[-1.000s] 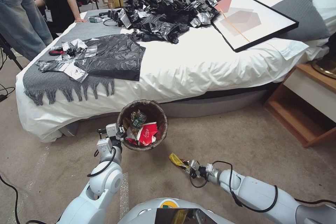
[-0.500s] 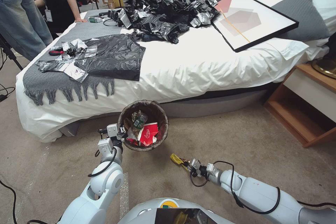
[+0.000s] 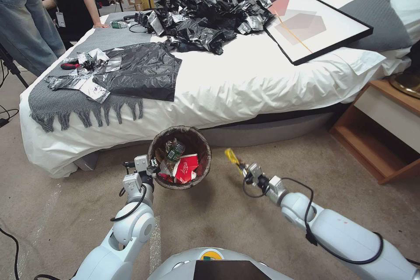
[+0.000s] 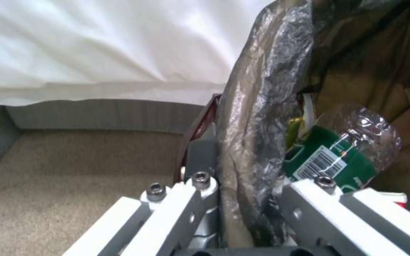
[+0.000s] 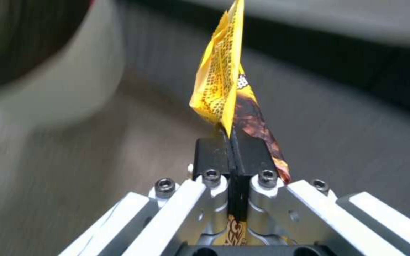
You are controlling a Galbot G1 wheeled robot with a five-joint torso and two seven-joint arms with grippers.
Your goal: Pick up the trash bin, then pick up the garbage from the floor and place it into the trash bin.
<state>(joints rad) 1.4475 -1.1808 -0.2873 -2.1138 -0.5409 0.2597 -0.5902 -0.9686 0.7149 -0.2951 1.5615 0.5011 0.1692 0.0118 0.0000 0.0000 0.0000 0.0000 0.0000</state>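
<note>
The right end effector (image 3: 243,169) pinches a yellow snack bag (image 3: 232,157), its pads (image 5: 214,156) pressed together on it, raised just right of the bin (image 3: 180,157). The left end effector (image 3: 151,168) clamps the bin's lined rim (image 4: 257,117). The bin is off the carpet (image 3: 271,210), before the bed (image 3: 245,83), holding a bottle (image 4: 338,156) and a red cup (image 3: 184,169).

Crinkly glossy film on the snack bag (image 5: 224,78); thin wrinkled plastic liner (image 4: 257,117) on the bin; matt, nubbly carpet (image 3: 245,223).
</note>
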